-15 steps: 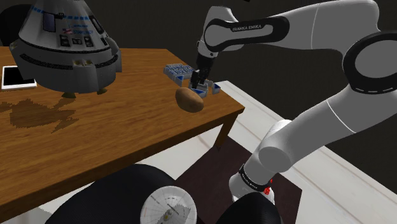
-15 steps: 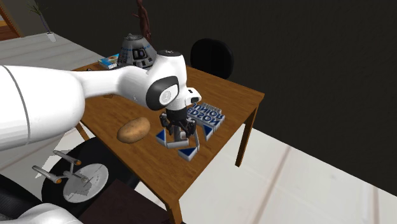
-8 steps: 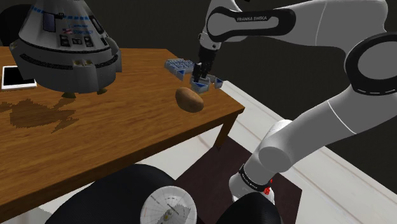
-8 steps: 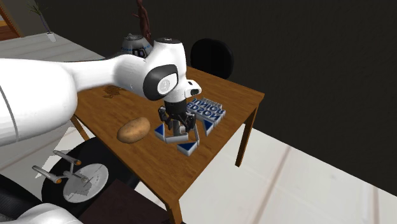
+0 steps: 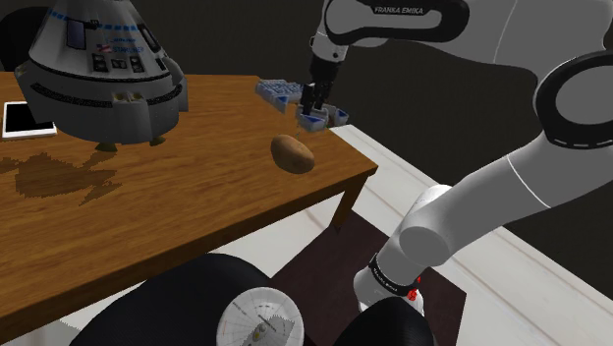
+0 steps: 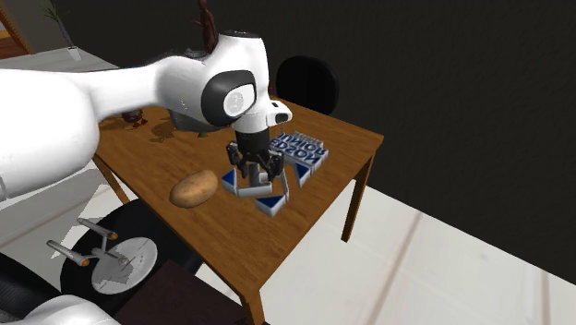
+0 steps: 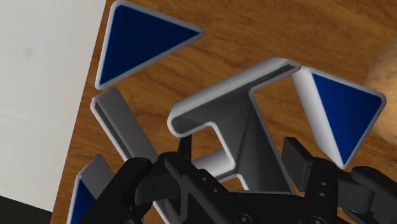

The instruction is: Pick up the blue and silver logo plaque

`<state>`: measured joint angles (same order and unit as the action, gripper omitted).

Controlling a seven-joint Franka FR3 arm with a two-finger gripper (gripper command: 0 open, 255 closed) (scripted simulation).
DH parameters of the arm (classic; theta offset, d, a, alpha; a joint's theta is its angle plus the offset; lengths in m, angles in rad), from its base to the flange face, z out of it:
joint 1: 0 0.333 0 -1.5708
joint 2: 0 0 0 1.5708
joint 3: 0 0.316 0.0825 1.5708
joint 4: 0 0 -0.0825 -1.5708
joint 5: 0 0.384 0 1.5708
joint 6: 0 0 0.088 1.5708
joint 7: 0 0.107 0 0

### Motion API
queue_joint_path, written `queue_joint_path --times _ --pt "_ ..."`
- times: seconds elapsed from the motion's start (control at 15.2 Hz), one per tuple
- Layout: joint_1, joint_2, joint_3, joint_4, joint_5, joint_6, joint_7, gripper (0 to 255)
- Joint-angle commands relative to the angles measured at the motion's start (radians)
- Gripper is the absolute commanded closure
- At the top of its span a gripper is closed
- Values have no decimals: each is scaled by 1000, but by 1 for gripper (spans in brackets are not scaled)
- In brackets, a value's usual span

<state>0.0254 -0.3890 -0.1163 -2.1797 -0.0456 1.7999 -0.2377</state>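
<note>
The logo plaque [image 5: 280,91] is a set of silver bars with blue triangles and a block of blue letters. It hangs a little above the near right corner of the wooden table [image 5: 196,197]. My gripper [image 5: 312,110] comes straight down onto it and is shut on a silver bar. In the second exterior view the gripper [image 6: 256,177] clasps the plaque [image 6: 297,148] near its triangles. The wrist view shows the silver bar [image 7: 229,121] clamped between the black fingers [image 7: 305,172], with wood grain below.
A brown potato [image 5: 293,153] lies on the table just beside the plaque. A large grey space capsule model [image 5: 98,69] and a white tablet [image 5: 27,118] stand further along. The table's edge [image 5: 359,172] is close. A dark chair [image 6: 307,85] stands behind the table.
The arm has risen and the plaque has come up with it, off the table top. The potato has not moved.
</note>
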Motion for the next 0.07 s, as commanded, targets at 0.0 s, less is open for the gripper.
queue_joint_path --times 0.0 --pt "0 3 0 13 0 -8 0 255"
